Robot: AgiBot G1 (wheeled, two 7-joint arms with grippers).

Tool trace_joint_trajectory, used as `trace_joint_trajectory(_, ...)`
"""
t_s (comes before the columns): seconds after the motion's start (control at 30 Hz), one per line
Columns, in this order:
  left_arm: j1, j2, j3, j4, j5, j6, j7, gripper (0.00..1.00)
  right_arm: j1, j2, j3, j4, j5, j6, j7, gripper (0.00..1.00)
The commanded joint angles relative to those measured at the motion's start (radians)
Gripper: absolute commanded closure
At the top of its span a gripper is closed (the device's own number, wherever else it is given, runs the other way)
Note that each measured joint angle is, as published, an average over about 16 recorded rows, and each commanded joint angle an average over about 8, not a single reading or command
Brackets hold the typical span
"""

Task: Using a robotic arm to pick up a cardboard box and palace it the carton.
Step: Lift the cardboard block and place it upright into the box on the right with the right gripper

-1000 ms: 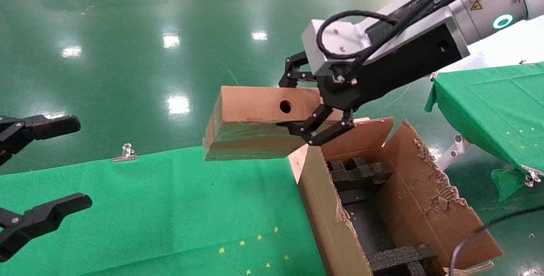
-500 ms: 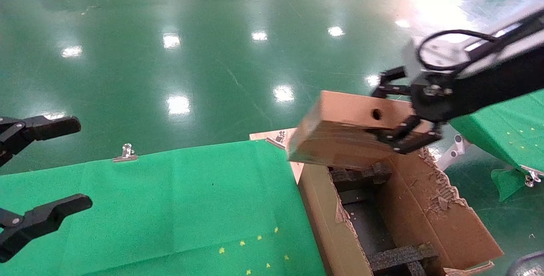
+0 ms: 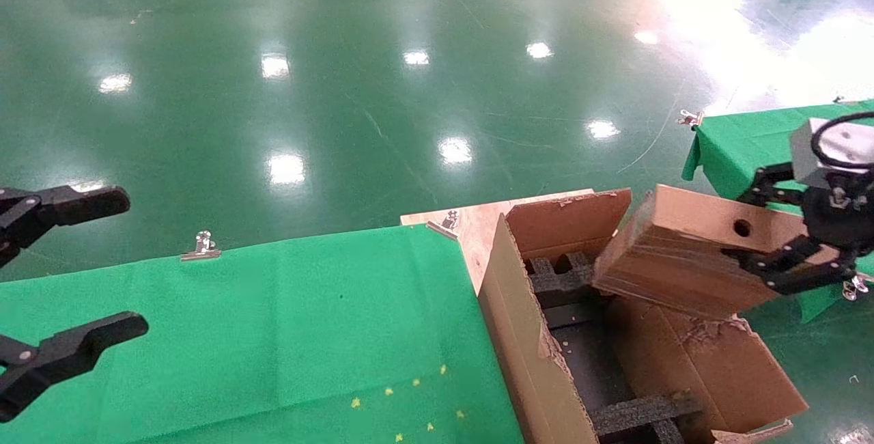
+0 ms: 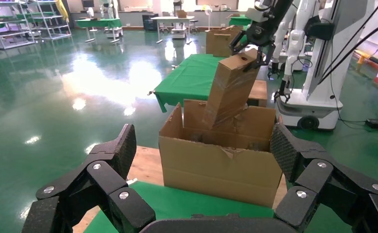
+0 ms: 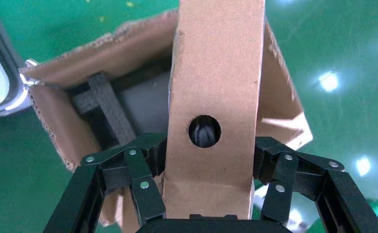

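The cardboard box [image 3: 683, 253], small and brown with a round hole, hangs tilted over the far right side of the carton [image 3: 519, 335], above its torn flap. My right gripper [image 3: 768, 229] is shut on the box's end; of the robotic arm only its grey camera block [image 3: 829, 143] and cable show at the right edge. In the right wrist view the fingers clamp both sides of the box [image 5: 216, 73], held by my right gripper [image 5: 209, 155] over the open carton [image 5: 128, 53]. My left gripper [image 3: 102, 266] is parked open at the far left.
A green-clothed table [image 3: 273, 335] lies left of the carton, and a second green table [image 3: 751, 136] stands at the right. Black foam inserts [image 3: 567, 273] sit inside the carton. A metal clip [image 3: 203, 246] holds the cloth's far edge. Another white robot [image 4: 318, 58] stands behind.
My right gripper has carried the cardboard box rightward and downward, from above the green table's edge to over the carton's right side. The left arm has not moved.
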Motion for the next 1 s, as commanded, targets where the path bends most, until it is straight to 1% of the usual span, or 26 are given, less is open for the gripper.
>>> trace_joint_trajectory(0.03,0.000,0.000,0.000,0.000,0.000,0.000,0.000,0.00,0.021,0.011,-0.036,-0.017,-0.003,0.001,-0.008,1.00)
trace_joint_trajectory(0.13,0.000,0.000,0.000,0.000,0.000,0.000,0.000,0.00,0.036,0.016,-0.067,-0.034,0.003,0.003,-0.009,1.00)
trace_joint_trajectory(0.3,0.000,0.000,0.000,0.000,0.000,0.000,0.000,0.00,0.039,0.018,-0.084,-0.041,0.010,0.013,-0.005,1.00)
trace_joint_trajectory(0.43,0.000,0.000,0.000,0.000,0.000,0.000,0.000,0.00,0.019,0.026,-0.088,-0.048,0.040,0.040,0.043,1.00)
trace_joint_trajectory(0.53,0.000,0.000,0.000,0.000,0.000,0.000,0.000,0.00,-0.010,0.035,-0.092,-0.060,0.075,0.075,0.121,1.00)
trace_joint_trajectory(0.7,0.000,0.000,0.000,0.000,0.000,0.000,0.000,0.00,-0.059,0.057,-0.103,-0.074,0.122,0.146,0.287,1.00)
trace_joint_trajectory(0.87,0.000,0.000,0.000,0.000,0.000,0.000,0.000,0.00,-0.079,0.090,-0.115,-0.066,0.133,0.218,0.452,1.00)
trace_joint_trajectory(1.0,0.000,0.000,0.000,0.000,0.000,0.000,0.000,0.00,-0.082,0.126,-0.125,-0.035,0.130,0.278,0.589,1.00)
